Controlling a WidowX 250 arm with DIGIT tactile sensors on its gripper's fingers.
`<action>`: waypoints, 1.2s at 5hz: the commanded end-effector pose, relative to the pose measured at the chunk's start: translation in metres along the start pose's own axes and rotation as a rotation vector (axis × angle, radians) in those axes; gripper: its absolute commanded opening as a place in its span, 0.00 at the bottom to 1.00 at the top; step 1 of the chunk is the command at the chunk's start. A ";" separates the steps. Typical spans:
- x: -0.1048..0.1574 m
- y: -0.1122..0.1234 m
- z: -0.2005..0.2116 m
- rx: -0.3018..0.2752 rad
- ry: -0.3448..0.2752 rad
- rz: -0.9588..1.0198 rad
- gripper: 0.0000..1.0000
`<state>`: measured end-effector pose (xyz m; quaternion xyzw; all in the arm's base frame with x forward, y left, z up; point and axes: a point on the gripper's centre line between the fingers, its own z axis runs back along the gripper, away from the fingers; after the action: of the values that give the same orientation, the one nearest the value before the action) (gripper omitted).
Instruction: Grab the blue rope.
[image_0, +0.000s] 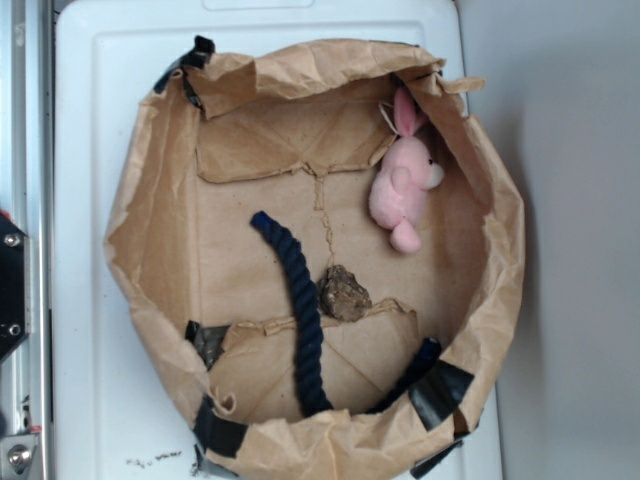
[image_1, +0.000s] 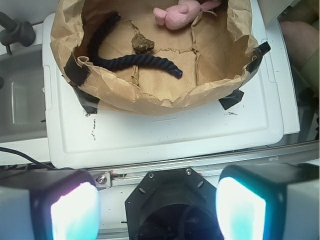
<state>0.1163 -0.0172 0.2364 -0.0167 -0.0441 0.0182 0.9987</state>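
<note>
White plastic makes the flat worktop (image_0: 90, 200), and a crinkly brown paper bag (image_0: 150, 230) with rolled-down sides sits on it, patched with shiny black tape (image_0: 440, 392). Inside, the blue rope (image_0: 300, 300) lies in a bend, thick and twisted, and both its ends lie in the open. A lumpy brown rock (image_0: 344, 293) sits just beside the rope. A soft pink bunny (image_0: 402, 190) leans on the bag's wall. The claw (image_1: 157, 207) is wide apart, holding nothing, well away from the bag. Its 2 pads (image_1: 240, 210) glow and look blurry.
</note>
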 end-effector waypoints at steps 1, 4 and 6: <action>0.000 0.000 0.000 0.000 0.000 0.000 1.00; 0.128 0.060 -0.020 0.005 0.041 0.137 1.00; 0.218 0.053 -0.050 -0.039 0.080 -0.123 1.00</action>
<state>0.3308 0.0507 0.1828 -0.0386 0.0323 -0.0373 0.9980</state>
